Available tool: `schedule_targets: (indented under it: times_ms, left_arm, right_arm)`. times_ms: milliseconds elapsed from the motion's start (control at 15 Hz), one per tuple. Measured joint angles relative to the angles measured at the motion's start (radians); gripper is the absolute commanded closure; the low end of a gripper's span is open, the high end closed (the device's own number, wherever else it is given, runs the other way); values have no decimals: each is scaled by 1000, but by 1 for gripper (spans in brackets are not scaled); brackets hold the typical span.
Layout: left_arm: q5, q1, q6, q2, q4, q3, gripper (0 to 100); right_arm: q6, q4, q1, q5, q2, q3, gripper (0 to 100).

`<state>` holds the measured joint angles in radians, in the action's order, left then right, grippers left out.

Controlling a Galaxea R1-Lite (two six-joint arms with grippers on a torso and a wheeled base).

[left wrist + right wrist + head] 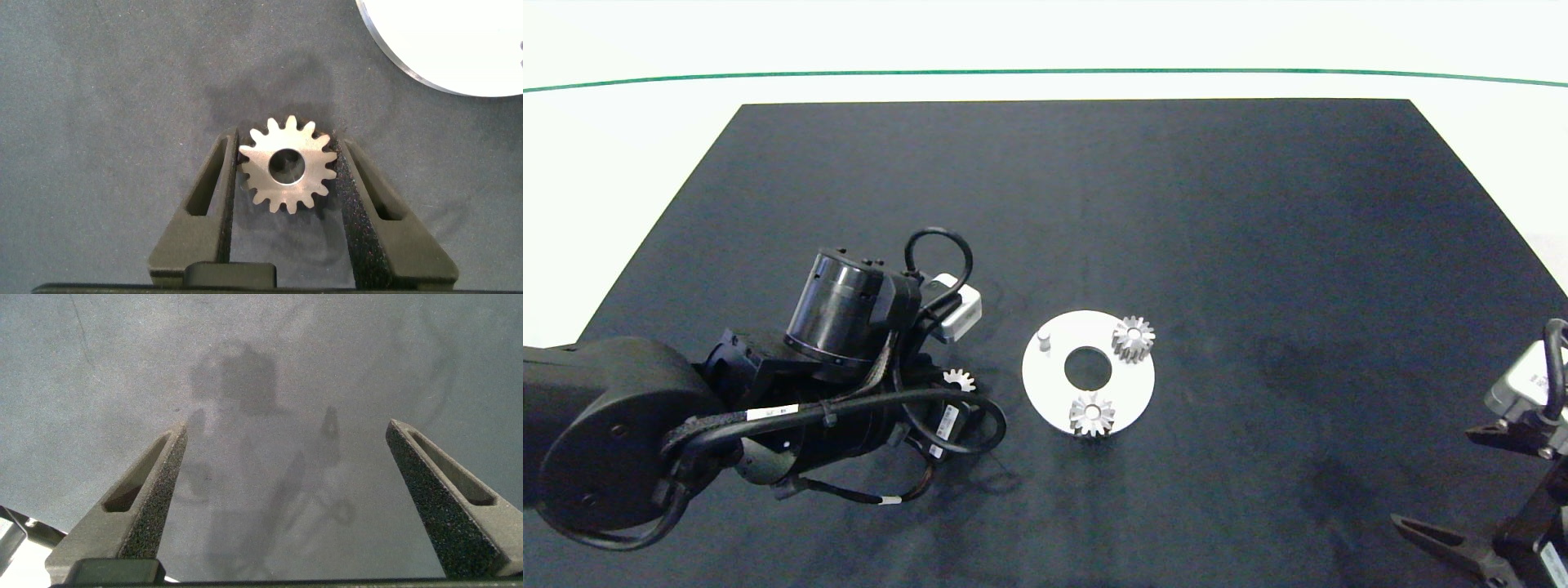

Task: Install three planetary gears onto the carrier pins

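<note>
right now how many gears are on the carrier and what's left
Two silvery metal spur gears already sit on the flat round white disc. The left gripper has its fingers on either side of the third gear, flat on the dark mat. One short whitish pin stands bare. The right gripper waits open at the mat's right edge.

From the head camera I can't see my left gripper's fingers at all; the arm's wrist and cables cover them, and only part of the third gear (959, 380) pokes out beside the cable loop. In the left wrist view the white disc (458, 45) is cut off at the upper right corner. My right gripper (1474, 498) is clipped by the lower right edge.
</note>
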<state>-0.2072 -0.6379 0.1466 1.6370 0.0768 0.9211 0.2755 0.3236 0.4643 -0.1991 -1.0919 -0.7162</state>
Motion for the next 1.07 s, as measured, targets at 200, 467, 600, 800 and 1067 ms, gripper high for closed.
schedule_targets:
  times_ms: [200,467,600,800,1067]
  left_arm:
    - [0,1,-1,0,0,-2,100]
    - [-1,-1,0,8,-20,26,100]
    - [-1,-2,0,9,-123,78,100]
    - [-1,-2,1,0,-228,184,100]
    - [-3,-18,0,-7,-277,252,100]
  right_arm:
    - [0,0,0,0,1,0,0]
    - [0,0,-1,1,0,-1,0]
    - [0,0,-1,1,0,-1,0]
    - [0,0,-1,1,1,-2,0]
    - [0,-7,-4,1,2,-3,0]
